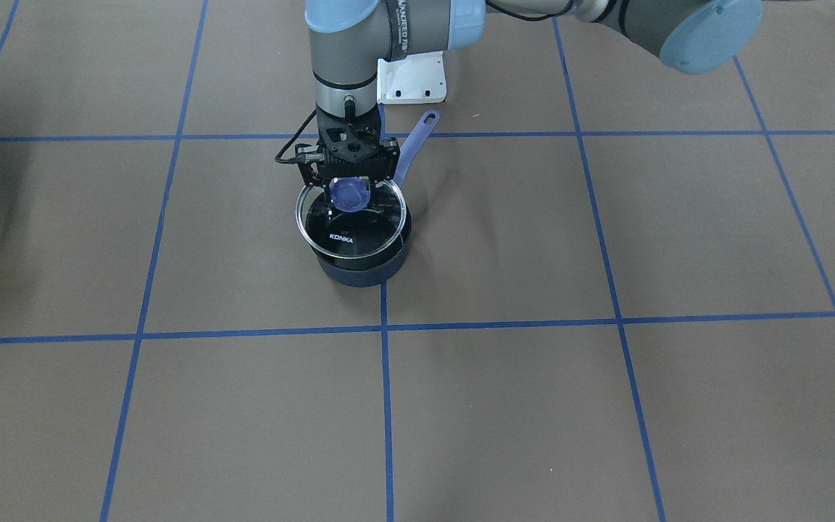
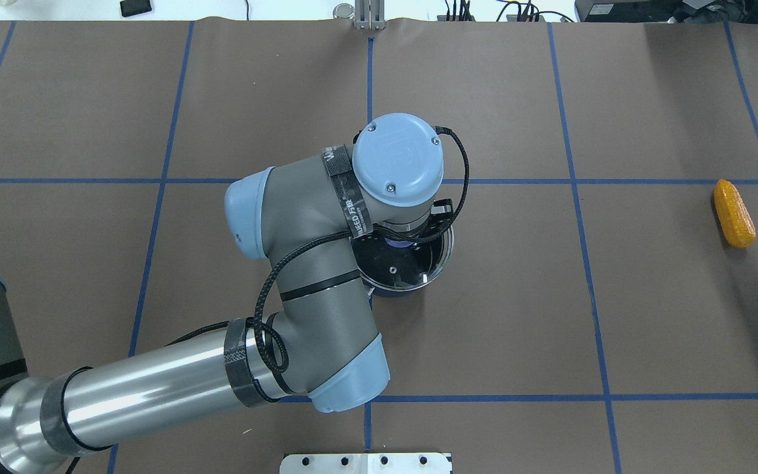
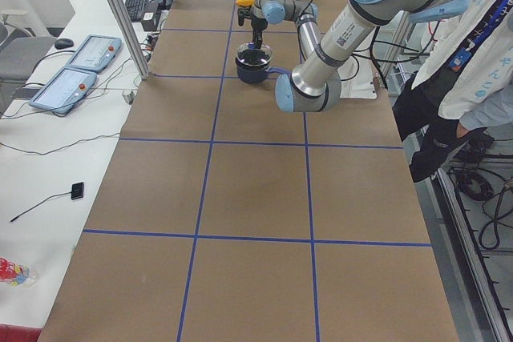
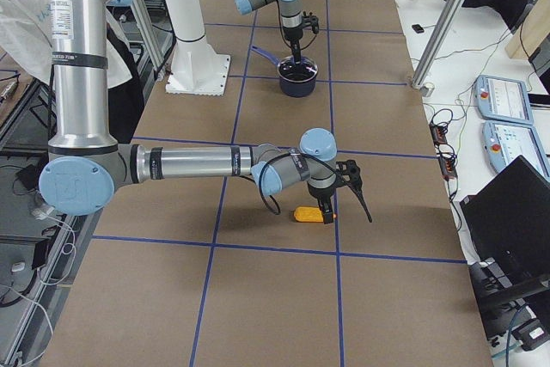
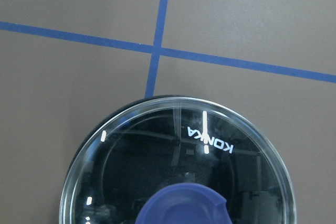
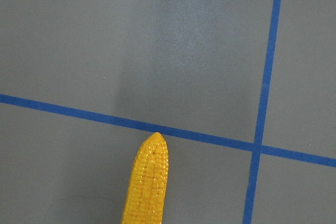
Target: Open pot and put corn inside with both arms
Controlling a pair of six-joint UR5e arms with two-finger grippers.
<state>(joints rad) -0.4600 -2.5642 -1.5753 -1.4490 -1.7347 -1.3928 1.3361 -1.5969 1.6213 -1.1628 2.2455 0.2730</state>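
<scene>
The lid (image 1: 359,235) knob (image 1: 351,196) is pinched by the left gripper (image 1: 349,185), the pot (image 1: 359,274) directly beneath, and is best raised straight and level (a tilt may snag the rim), while the corn (image 4: 309,213) lies just under the right gripper (image 4: 326,206), whose opening cannot be told.

This is a robotics laboratory. The long bench (image 3: 256,190) is covered with brown paper and a grid of blue tape (image 3: 210,142). Two robot arms (image 3: 337,38) reach over it. Teach pendants (image 3: 62,88) and a keyboard (image 3: 136,2) lie on the white desk (image 3: 32,182) along one edge.
</scene>
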